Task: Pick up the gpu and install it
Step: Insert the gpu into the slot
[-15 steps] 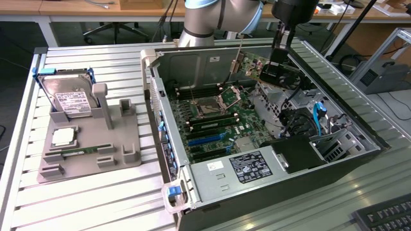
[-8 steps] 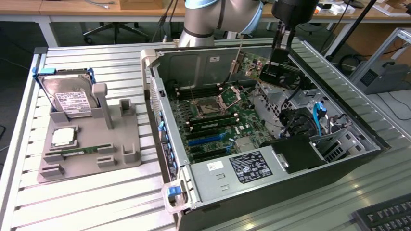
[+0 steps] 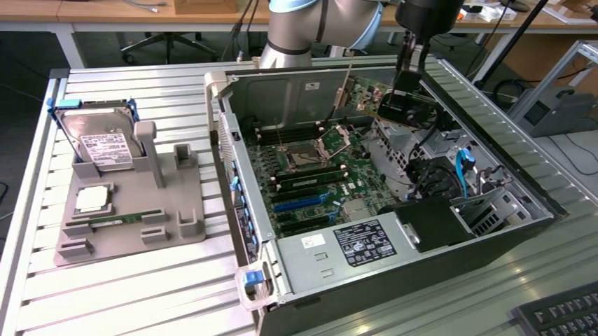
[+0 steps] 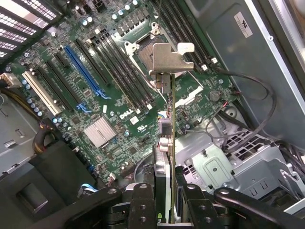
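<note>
The tool [image 3: 408,85] [image 4: 169,193] is closed on the gpu [image 3: 397,108] [image 4: 171,138], with one finger on each flat face. The card hangs on its edge in the air over the open case [image 3: 280,91], near the far corner on the exterior view's right. In the wrist view its metal bracket [image 4: 172,57] is at the end far from the tool. Under the card lies the motherboard [image 4: 119,114], and the card does not touch it. The CPU socket [image 4: 143,52] and the long black memory slots [image 4: 119,71] are beside the bracket end. The blue slot [image 4: 83,71], the white slot [image 4: 43,93] and a small silver heatsink [image 4: 99,131] lie further to the side. A black cable [image 4: 257,90] curves over the metal frame close to the card, and blue cables [image 3: 463,171] stand in the case just beside it. The power supply [image 3: 346,248] fills the near end of the case. Well apart, on the exterior view's left, a grey holder [image 3: 131,224] carries a hard drive [image 3: 103,147] standing upright, a CPU chip [image 3: 92,199] and a RAM stick [image 3: 117,220]. All rests on the slatted worktop [image 3: 140,294]. A keyboard [image 3: 561,315] lies at the near corner on the exterior view's right.
</note>
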Controlling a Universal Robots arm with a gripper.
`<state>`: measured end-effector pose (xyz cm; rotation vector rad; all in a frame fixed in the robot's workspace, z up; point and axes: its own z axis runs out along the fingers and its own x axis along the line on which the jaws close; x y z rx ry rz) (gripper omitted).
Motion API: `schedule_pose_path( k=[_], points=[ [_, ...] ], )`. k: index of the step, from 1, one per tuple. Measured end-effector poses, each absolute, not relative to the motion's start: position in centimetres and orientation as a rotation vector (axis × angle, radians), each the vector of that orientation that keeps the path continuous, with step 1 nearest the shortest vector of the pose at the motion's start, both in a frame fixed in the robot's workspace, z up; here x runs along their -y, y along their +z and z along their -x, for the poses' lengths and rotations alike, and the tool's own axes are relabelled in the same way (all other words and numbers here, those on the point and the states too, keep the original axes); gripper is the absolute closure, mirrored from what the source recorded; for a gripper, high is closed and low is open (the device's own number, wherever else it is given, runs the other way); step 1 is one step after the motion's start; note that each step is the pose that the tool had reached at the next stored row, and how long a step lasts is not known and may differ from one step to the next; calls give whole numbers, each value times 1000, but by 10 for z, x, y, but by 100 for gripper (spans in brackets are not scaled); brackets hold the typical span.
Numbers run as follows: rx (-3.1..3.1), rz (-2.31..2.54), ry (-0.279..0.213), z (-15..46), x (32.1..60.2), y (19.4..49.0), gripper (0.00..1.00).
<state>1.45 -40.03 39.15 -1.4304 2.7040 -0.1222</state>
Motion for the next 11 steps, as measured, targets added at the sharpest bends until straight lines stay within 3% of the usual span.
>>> schedule_pose_path(
  k=[11],
  points=[
    [-2676, 1479, -120, -14, 400, 391, 73]
  ],
)
